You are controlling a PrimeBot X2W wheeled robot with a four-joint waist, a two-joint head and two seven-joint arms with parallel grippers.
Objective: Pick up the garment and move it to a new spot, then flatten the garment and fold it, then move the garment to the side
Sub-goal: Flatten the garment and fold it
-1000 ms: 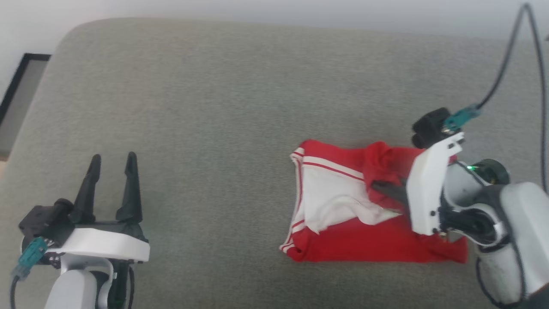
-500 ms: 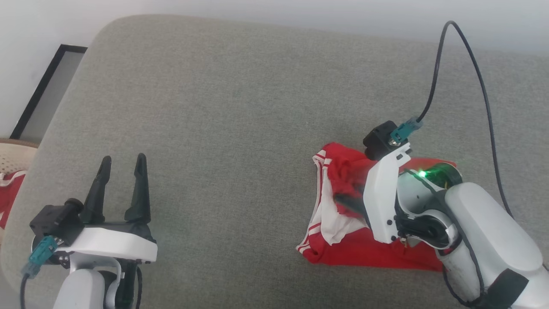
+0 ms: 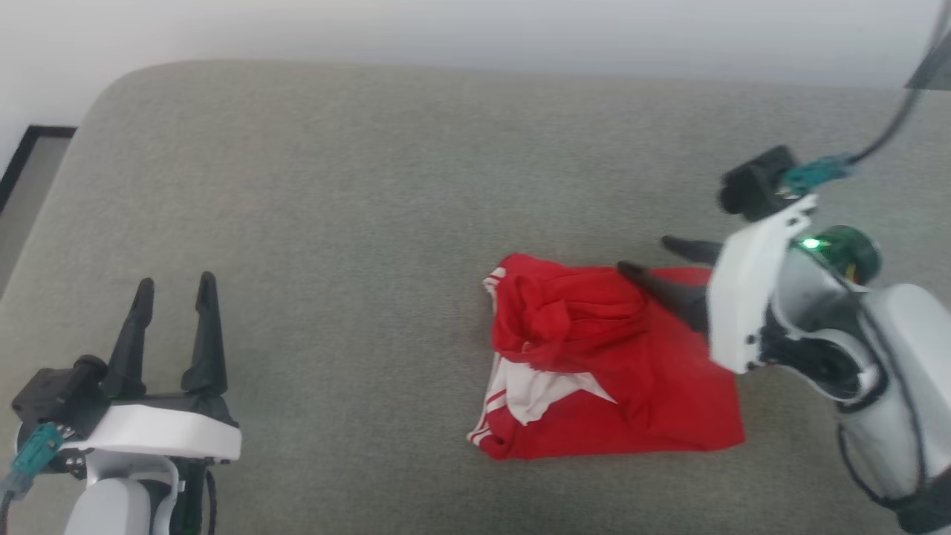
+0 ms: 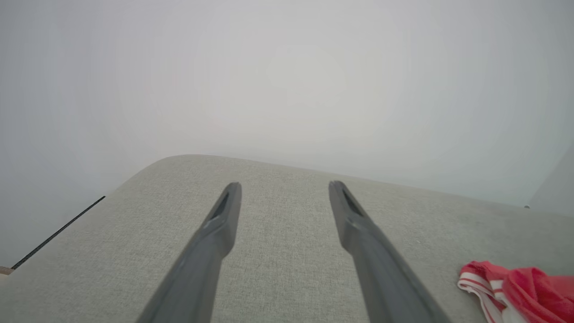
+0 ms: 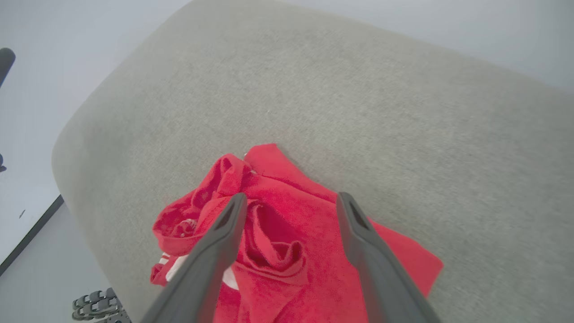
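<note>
The garment [image 3: 594, 364], a red T-shirt with a white sleeve and striped trim, lies folded and partly bunched on the grey cushioned surface [image 3: 386, 208], right of centre. My right gripper [image 3: 646, 256] stands open above the garment's far right edge, fingers pointing left, with nothing between them. Seen from the right wrist, the garment [image 5: 278, 242] lies below the spread fingers [image 5: 224, 224]. My left gripper [image 3: 174, 286] is open at the lower left, far from the cloth. In the left wrist view, the garment's edge [image 4: 515, 287] sits at the lower right.
The cushion's rounded left corner [image 3: 96, 96] drops off toward a dark-framed floor panel [image 3: 22, 156]. A pale wall [image 3: 475, 30] runs behind. A black cable [image 3: 891, 126] rises from my right wrist.
My right gripper has let go of the garment and lifted back toward the right. The bunched red fold now lies over the white part. The head camera has also shifted.
</note>
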